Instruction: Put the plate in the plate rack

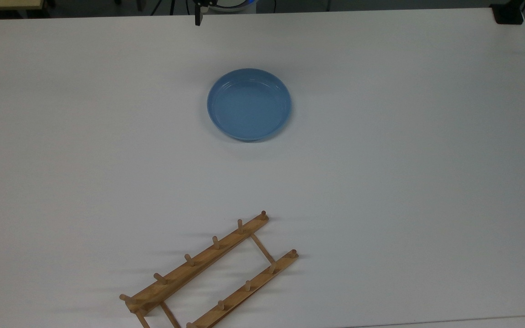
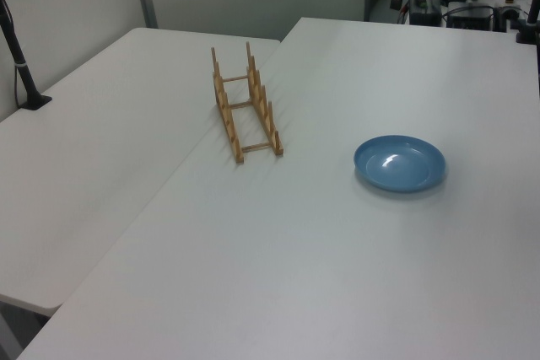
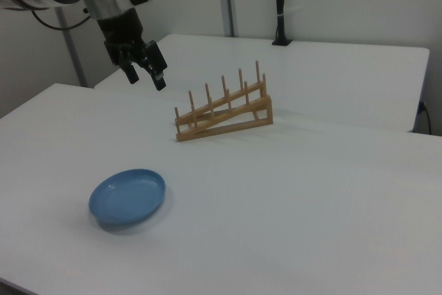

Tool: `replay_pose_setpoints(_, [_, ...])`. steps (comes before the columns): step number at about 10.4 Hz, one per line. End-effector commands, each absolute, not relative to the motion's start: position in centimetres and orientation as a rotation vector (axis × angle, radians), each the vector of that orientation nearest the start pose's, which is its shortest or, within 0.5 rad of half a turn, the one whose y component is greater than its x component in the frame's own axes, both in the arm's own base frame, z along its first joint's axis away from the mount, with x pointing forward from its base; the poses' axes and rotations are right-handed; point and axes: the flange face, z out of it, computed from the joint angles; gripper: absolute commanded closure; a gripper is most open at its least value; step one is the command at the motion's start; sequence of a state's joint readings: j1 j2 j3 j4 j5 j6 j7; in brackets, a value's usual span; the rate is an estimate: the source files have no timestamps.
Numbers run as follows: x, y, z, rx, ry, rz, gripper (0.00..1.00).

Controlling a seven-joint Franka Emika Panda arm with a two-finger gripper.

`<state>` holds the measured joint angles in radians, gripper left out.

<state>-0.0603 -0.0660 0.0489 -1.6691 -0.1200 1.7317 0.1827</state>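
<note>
I see the end effector [image 3: 144, 74] hanging above the white worktop [image 3: 290, 184], fingers spread and holding nothing. Below it and nearer the right view's camera, the round glossy light-blue plate [image 3: 128, 197] lies flat, rim up. To the right view's right of the end effector, the light-brown wooden pegged plate rack [image 3: 224, 111] runs diagonally in the top view, its lower end cut off there.

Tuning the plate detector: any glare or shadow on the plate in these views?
Left view: a small white highlight sits on the plate near its centre. Top view: even tone, faint shadow on the table below it. Right view: soft shadow under its near rim, no hotspot.
</note>
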Motion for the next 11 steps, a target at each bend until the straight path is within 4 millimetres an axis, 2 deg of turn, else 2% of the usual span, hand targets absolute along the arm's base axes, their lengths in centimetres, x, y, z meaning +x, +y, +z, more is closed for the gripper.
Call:
replay_pose_setpoints(1, [54.48, -1.12, 63.13, -3.231, 0.262, -0.237, 0.00])
replay_pose_setpoints(9, [54.43, -0.96, 62.73, -3.235, 0.250, -0.212, 0.00])
replay_pose_setpoints(10, [54.42, -0.96, 62.66, -3.238, 0.223, -0.208, 0.00])
replay_pose_setpoints(11, [54.33, -0.97, 62.49, -3.251, 0.098, -0.184, 0.00])
